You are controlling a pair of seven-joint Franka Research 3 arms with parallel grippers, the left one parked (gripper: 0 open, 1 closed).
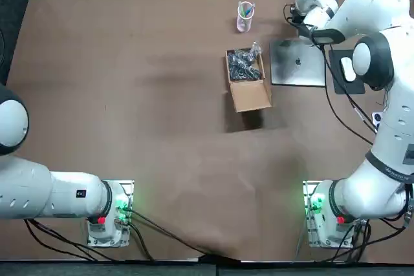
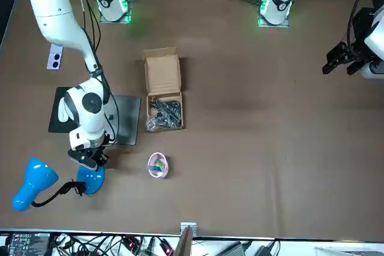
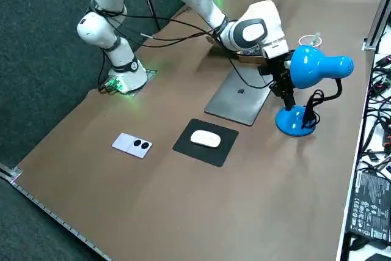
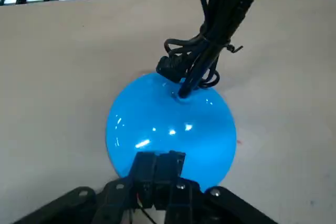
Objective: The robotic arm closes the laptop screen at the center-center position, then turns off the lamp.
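My right fingers [image 4: 146, 174] were pressed together, tips pointing straight down at lamp base [image 4: 173, 124], over dome's near edge; laptop [image 1: 299, 64] lay shut just beside

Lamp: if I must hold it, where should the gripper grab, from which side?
Probably the black stem, from the laptop side, where the right gripper hangs shut by the blue dome base, which looks too wide and smooth to pinch.

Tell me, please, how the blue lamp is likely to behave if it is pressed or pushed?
Pressed from above, the lamp probably stays put: its round base sits wide and flat on the table. Pushed sideways higher up, it might tip, as the head hangs off to one side. The base's glossy surface could let the shut right gripper slip.
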